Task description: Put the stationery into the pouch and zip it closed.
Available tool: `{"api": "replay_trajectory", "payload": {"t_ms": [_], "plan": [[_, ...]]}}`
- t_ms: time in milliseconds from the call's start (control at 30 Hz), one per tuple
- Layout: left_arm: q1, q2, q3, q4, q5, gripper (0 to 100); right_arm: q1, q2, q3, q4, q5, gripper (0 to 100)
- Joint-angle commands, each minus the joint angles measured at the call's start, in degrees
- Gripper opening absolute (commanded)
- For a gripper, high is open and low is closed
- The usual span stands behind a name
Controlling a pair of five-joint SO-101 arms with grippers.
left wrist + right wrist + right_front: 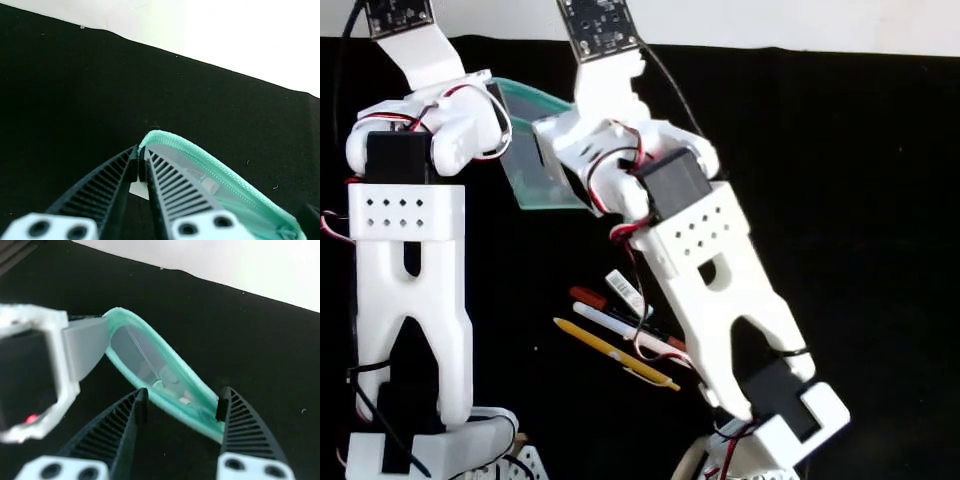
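Left hand [141,150] clamps the translucent mint-edged zip pouch [240,200]; right hand [182,395], spread astride its rim, should pinch squarely.

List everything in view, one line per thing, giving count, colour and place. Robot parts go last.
translucent plastic pouch with mint-green zip edge: one, clear and mint, held between the two arms.
slim yellow pen: one, yellow, lying on the table between the arms.
slim white pen: one, white, beside the yellow pen.
small red pen-like piece: one, red, beside the white pen.
small white labelled block: one, white, next to the red piece.
black table cover: one, black, under everything.
left gripper: one, black fingers, shut on the pouch's end.
right gripper: one, black fingers, open, with the pouch's zip edge between them.
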Motion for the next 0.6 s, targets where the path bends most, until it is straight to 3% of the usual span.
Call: {"api": "replay_trajectory", "payload": {"t_ms": [0,300,567], "plan": [[0.2,2.2,0.2,-0.2,-0.2,1,1.7,-4.2,-1.5,0.8,0.6,22.0],[0.2,2.2,0.2,-0.2,-0.2,1,7.2,-7.0,-0.8,5.6,1.1,22.0],[0.2,2.6,0.2,-0.2,-0.3,1,3.7,-6.6,-0.8,18.4,12.7,22.0]]}}
